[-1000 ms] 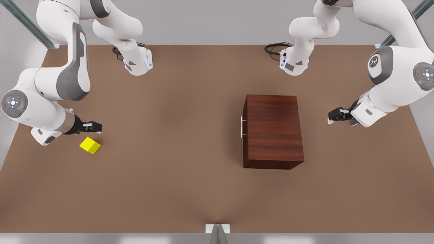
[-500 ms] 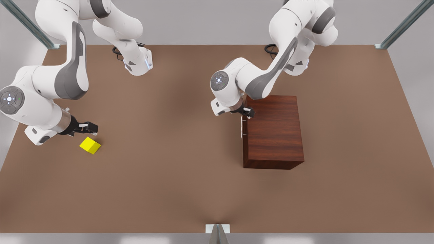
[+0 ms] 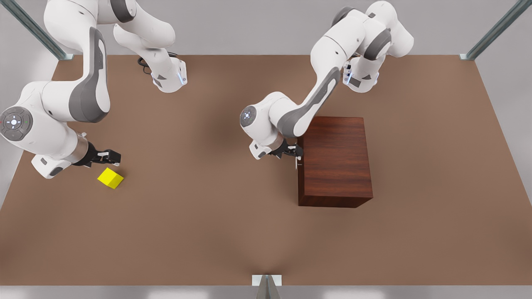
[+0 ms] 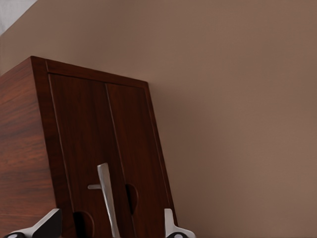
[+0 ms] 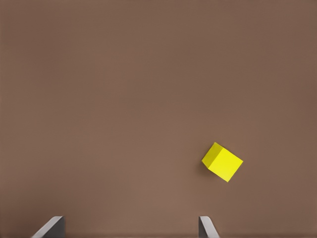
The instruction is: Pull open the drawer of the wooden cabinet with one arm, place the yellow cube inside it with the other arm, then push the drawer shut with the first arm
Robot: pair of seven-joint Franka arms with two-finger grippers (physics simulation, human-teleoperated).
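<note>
The wooden cabinet [image 3: 336, 162] stands right of the table's middle in the front view, its drawer [image 4: 124, 148] closed. The silver handle [image 4: 106, 198] faces the front view's left. My left gripper [image 3: 296, 153] is at that front, open, and its fingertips [image 4: 49, 225] stand on either side of the handle without closing on it. The yellow cube [image 3: 110, 178] lies on the table at the front view's left. My right gripper [image 3: 114, 157] hovers just beyond it, open and holding nothing; the cube [image 5: 222, 161] sits off to one side of its fingers [image 5: 52, 225].
Both arm bases [image 3: 169, 79] [image 3: 359, 81] stand at the table's far edge with black cables. A metal bracket [image 3: 266, 280] sits at the near edge. Bare brown tabletop [image 3: 208, 187] lies between the cube and the cabinet.
My left arm swung from the front view's far right over the cabinet to its handle side, then slid along the front to the handle. The right gripper barely shifted.
</note>
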